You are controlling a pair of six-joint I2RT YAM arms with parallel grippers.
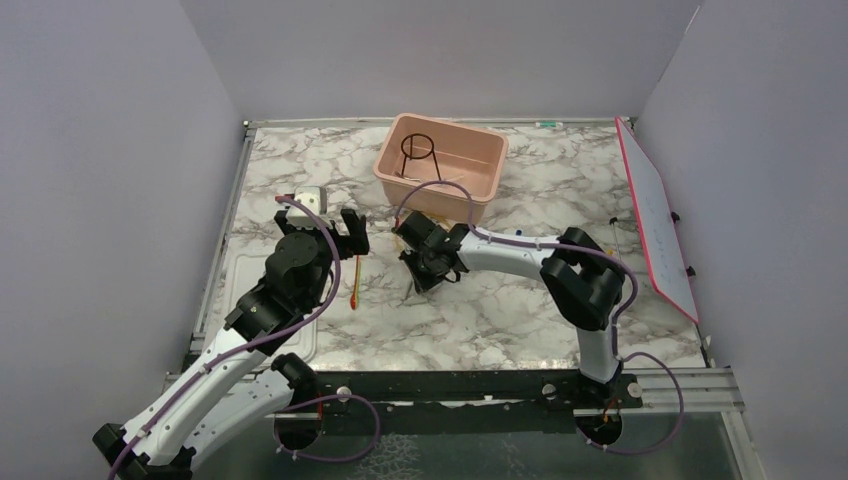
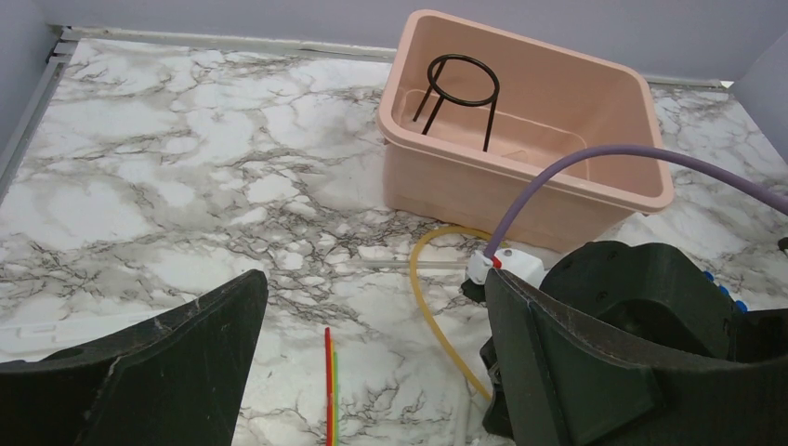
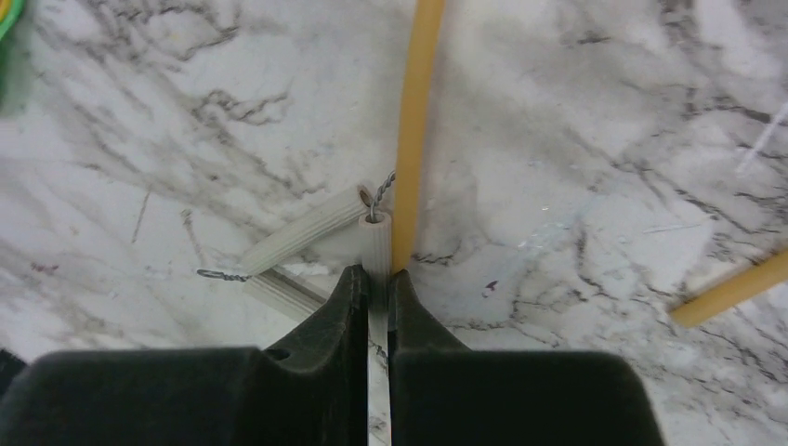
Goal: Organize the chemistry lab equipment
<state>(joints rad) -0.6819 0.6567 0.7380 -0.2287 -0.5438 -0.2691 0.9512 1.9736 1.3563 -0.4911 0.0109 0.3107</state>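
- At 12 o'clock on the tabletop (image 1: 520, 310): pink tub (image 2: 465, 190), holding the black ring stand (image 2: 463, 103) upright toward its 9 o'clock wall, plus a thin pale piece (image 1: 437, 181).
- At 9 o'clock: left hand (image 2: 372, 372), spread wide, empty, above the red-orange rod (image 2: 329, 390).
- At centre: right hand (image 3: 378, 277), pinched narrow on one ribbed leg of the clay triangle (image 3: 307, 228).
- Best lifted straight up, clear of the rubber tube (image 3: 413, 139) just beside, then carried to the tub.

The left arm's black claw (image 2: 372, 288) gapes wide, its fingers far apart. The right arm's black claw (image 3: 374, 279) points down, pinching a white ribbed tube (image 3: 376, 246) between its fingertips.
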